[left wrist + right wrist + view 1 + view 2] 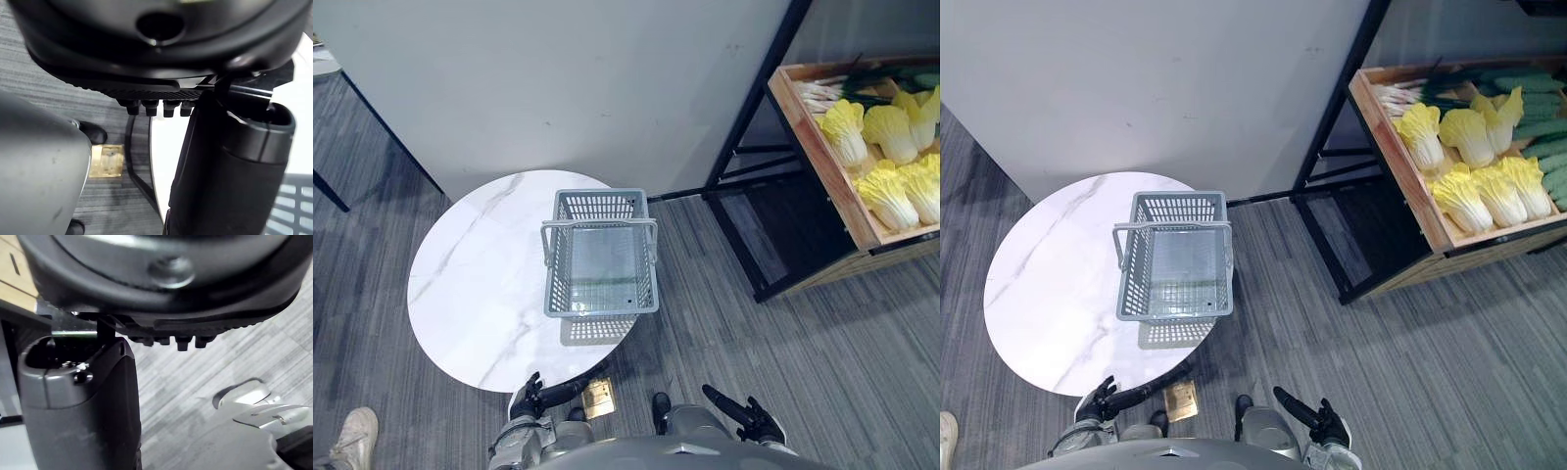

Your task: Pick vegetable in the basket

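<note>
Left hand [533, 394] and right hand [756, 422] hang low, fingers loosely extended, holding nothing. We locate the cabbages [886, 196] in the wooden crate [818, 157], well apart from the empty basket [556, 284] on the table [470, 284]. We judge 1 cabbage light, leafy and easily bruised; grip its firm white base.

A grey basket [600, 206] stands on the white round table [480, 284], well apart from the crated cabbages [886, 132].

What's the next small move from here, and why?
Probably swing the right hand up toward the napa cabbages in the wooden crate: the grey basket is empty, and both it and the left hand hang low, open.
</note>
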{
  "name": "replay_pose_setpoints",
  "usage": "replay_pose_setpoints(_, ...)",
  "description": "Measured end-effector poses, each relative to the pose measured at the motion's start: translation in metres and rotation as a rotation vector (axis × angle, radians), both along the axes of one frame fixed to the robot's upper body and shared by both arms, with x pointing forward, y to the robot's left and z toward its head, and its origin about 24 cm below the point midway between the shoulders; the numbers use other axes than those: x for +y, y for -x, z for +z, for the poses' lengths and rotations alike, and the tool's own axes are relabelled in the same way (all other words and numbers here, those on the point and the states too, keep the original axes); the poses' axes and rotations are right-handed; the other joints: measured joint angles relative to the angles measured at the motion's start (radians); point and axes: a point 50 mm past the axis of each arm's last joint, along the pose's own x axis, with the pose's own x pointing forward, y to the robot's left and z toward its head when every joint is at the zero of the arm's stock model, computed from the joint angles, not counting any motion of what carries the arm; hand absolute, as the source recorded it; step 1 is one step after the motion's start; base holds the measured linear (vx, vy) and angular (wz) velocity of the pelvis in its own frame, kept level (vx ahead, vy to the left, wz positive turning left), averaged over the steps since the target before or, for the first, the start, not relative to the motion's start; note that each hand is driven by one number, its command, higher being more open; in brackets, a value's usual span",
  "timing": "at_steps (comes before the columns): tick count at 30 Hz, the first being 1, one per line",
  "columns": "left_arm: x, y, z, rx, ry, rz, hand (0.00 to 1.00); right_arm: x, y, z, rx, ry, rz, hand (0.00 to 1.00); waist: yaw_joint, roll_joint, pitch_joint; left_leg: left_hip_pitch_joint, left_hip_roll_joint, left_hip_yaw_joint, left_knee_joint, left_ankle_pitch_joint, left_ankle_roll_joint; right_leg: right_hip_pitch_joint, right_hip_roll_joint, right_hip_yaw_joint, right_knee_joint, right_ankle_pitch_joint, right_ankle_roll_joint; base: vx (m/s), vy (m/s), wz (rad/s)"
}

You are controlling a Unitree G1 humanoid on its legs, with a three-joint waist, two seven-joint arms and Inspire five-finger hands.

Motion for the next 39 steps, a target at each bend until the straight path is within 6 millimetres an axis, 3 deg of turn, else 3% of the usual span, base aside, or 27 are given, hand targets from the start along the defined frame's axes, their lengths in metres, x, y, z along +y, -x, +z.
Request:
replay_pose_setpoints(6,0.002,0.001,0.000,0.006,-0.007,-0.007,1.00,0.000,0.004,-0.002,0.020,0.006,-0.012,1.00,0.003,-0.011,-0.007,-0.004,-0.032,-0.008,-0.002,0.017,0.022,0.024,-0.034,-0.001,-0.049,0.023,0.011,-0.03,0.072,0.08)
replay_pose_setpoints(9,0.006,0.002,0.000,0.011,-0.016,-0.005,1.00,-0.006,0.007,-0.002,0.028,0.015,-0.105,1.00,0.002,-0.009,-0.011,-0.001,-0.044,-0.008,-0.023,0.032,0.031,0.031,-0.041,0.001,-0.076,0.039,0.021,-0.05,0.046,0.02)
replay_pose_setpoints(12,0.007,0.004,0.000,0.014,-0.016,0.004,1.00,-0.023,-0.005,0.005,-0.014,0.053,-0.215,1.00,-0.004,-0.007,-0.012,0.001,-0.055,-0.006,-0.039,0.041,0.036,0.031,-0.052,0.005,-0.085,0.046,0.029,-0.03,0.058,-0.02)
replay_pose_setpoints(16,0.008,0.006,0.001,0.008,-0.024,-0.007,1.00,-0.066,-0.061,0.047,-0.251,0.234,-0.218,1.00,-0.009,-0.007,-0.013,0.005,-0.065,0.015,-0.055,0.045,0.042,0.016,-0.059,0.030,-0.085,0.052,0.038,-0.01,0.045,-0.16)
replay_pose_setpoints(18,0.007,0.004,0.001,0.007,-0.031,-0.047,1.00,-0.086,-0.115,0.094,-0.457,0.377,-0.154,1.00,-0.012,-0.005,-0.013,0.003,-0.071,0.024,-0.054,0.047,0.046,0.007,-0.063,0.048,-0.086,0.059,0.043,0.00,0.045,-0.18)
replay_pose_setpoints(20,0.007,0.002,0.002,0.004,-0.037,-0.077,1.00,-0.089,-0.149,0.131,-0.613,0.467,-0.080,1.00,-0.013,-0.006,-0.013,0.006,-0.072,0.027,-0.054,0.046,0.047,0.007,-0.064,0.051,-0.086,0.061,0.044,0.02,0.024,-0.06)
replay_pose_setpoints(21,0.006,0.001,0.002,0.001,-0.037,-0.089,1.00,-0.087,-0.168,0.154,-0.704,0.509,-0.031,1.00,-0.013,-0.006,-0.013,0.007,-0.073,0.028,-0.054,0.045,0.048,0.007,-0.064,0.052,-0.087,0.061,0.044,0.02,0.015,-0.03)
replay_pose_setpoints(22,0.005,0.001,0.002,-0.001,-0.035,-0.090,1.00,-0.084,-0.177,0.164,-0.746,0.528,0.001,1.00,-0.012,-0.006,-0.013,0.008,-0.073,0.028,-0.054,0.045,0.048,0.007,-0.064,0.052,-0.087,0.061,0.044,0.04,0.015,-0.02)
replay_pose_setpoints(24,0.001,-0.002,0.003,-0.011,-0.030,-0.112,1.00,-0.061,-0.210,0.197,-0.890,0.560,0.144,1.00,-0.008,-0.007,-0.012,0.013,-0.071,0.028,-0.054,0.043,0.049,0.010,-0.064,0.054,-0.087,0.062,0.043,0.04,0.011,-0.02)
replay_pose_setpoints(34,-0.002,0.000,0.003,-0.035,-0.002,-0.061,1.00,0.028,-0.278,0.252,-1.078,0.523,0.609,1.00,0.008,-0.012,-0.009,0.004,-0.074,0.014,-0.050,0.043,0.051,0.012,-0.070,0.050,-0.087,0.066,0.045,0.00,-0.001,0.02)
replay_pose_setpoints(39,-0.002,-0.002,0.006,-0.068,0.008,-0.027,1.00,0.038,-0.302,0.274,-1.059,0.621,0.763,1.00,0.026,-0.013,-0.008,-0.028,-0.078,-0.031,-0.032,0.048,0.052,0.012,-0.072,0.012,-0.090,0.066,0.045,-0.01,-0.024,0.26)
